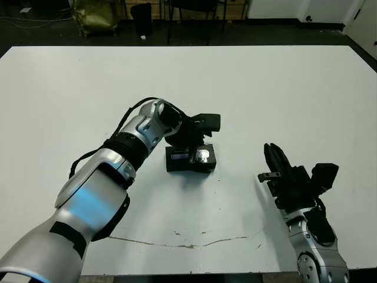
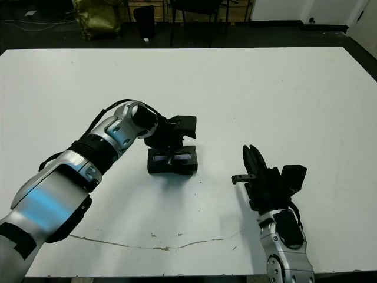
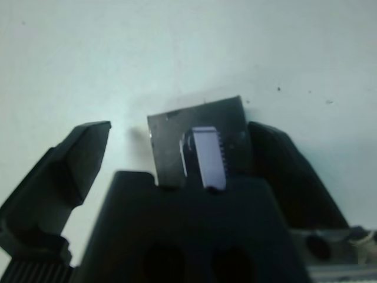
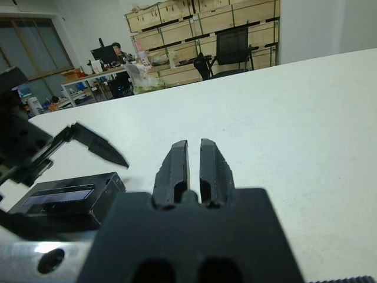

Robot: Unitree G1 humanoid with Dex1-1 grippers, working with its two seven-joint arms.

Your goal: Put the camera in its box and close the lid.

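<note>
Right gripper (image 1: 277, 162): parked low above the desk (image 1: 283, 88), fingers pressed together, holding nothing, well apart from the action.
Left gripper (image 3: 171, 156): over the box now, fingers spread wide, one either side of it and the right-hand one touching as far as the wrist view shows.
Box (image 1: 189, 159): sits on the desk between those spread fingers, closed up black.
Lid (image 2: 172, 157): flat on top of the box, glossy silvery strip facing up and catching the light.
Camera: not visible anywhere, so most likely already inside under the lid.
Progress: looks nearly finished; camera in, lid on. What may remain is a last press to seat the lid, and clearing the arm.
Writing: no brand or label readable; the strip shows only glare.
Far side: a person (image 4: 116, 50) sits at a bench beyond the desk.
</note>
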